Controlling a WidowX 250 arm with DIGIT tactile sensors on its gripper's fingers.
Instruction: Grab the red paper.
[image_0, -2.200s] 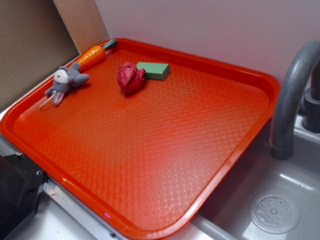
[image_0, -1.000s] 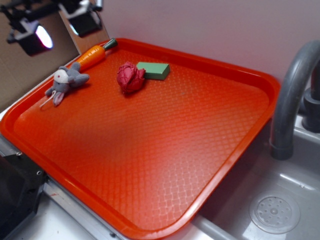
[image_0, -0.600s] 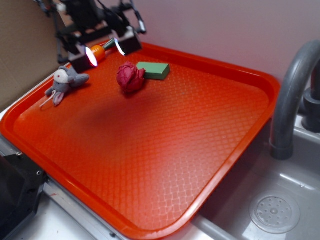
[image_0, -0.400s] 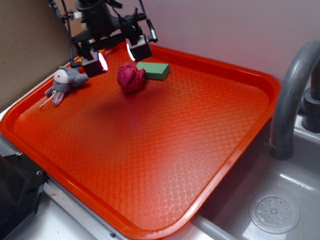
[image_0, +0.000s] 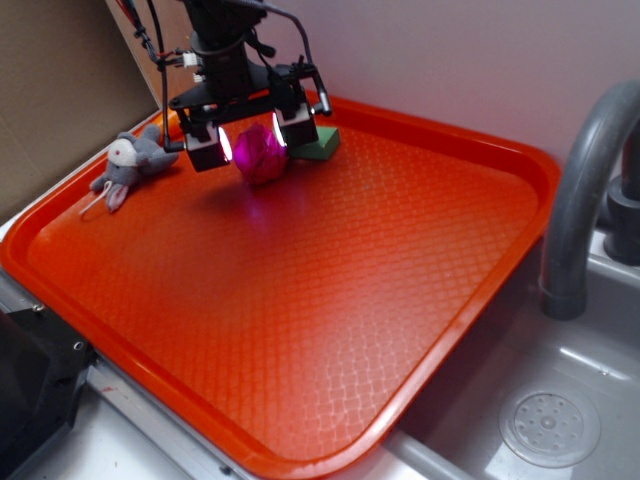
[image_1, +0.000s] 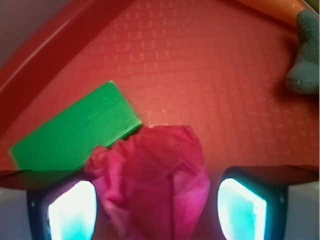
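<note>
My end effector (image_0: 252, 140) is gaping wide, its pads flanking the red paper (image_1: 155, 180) beside the green block (image_1: 75, 130).

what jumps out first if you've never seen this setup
The big orange-red tray fills most of the exterior view, next to a grey sink. At its far corner the gripper hangs open with its glowing pads on either side of the crumpled red paper, which touches a green block. A grey plush mouse lies by the tray's left rim.
</note>
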